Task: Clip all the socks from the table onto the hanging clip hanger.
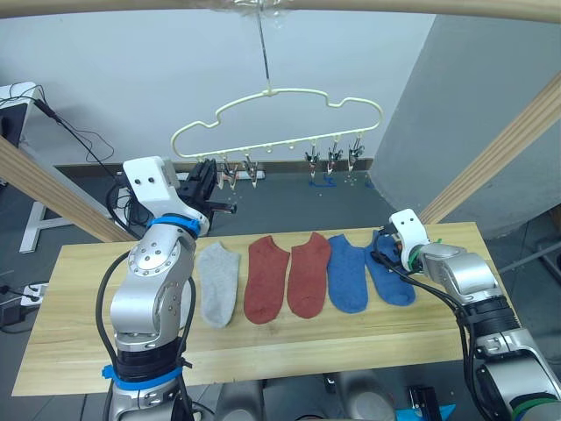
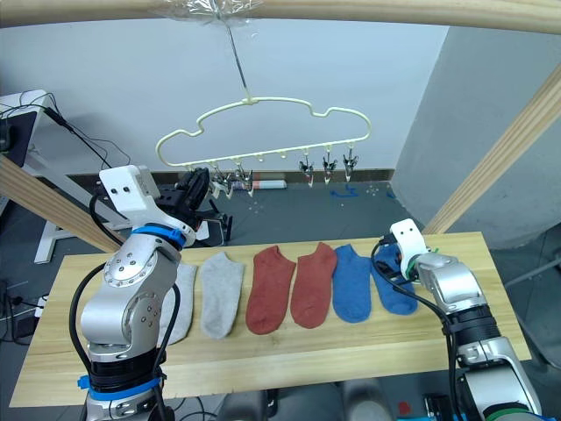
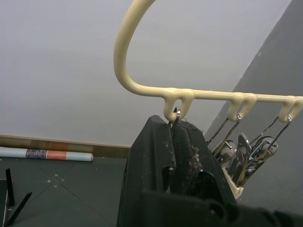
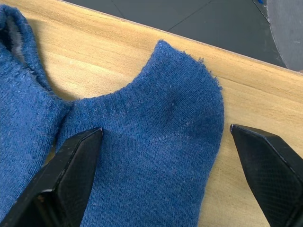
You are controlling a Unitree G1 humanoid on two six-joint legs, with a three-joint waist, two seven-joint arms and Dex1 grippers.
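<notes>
Grey-walled room, dark floor; wood table (image 1: 263,351) carries socks (image 1: 289,274) in a row. Right gripper (image 4: 165,175) spread wide over outermost blue sock (image 4: 156,142). Left gripper (image 3: 176,146) pinched on a clip of hanger (image 1: 272,118) overhead.

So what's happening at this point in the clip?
A humanoid robot is working on hanging socks. Six socks lie in a row on the table: two grey, two rust red, two blue. None is on the clip hanger yet. The left gripper is raised to the hanger's leftmost clip, jaws shut on it. The right gripper is down at the table, jaws open to either side of the outermost blue sock, not yet closed on it.
</notes>
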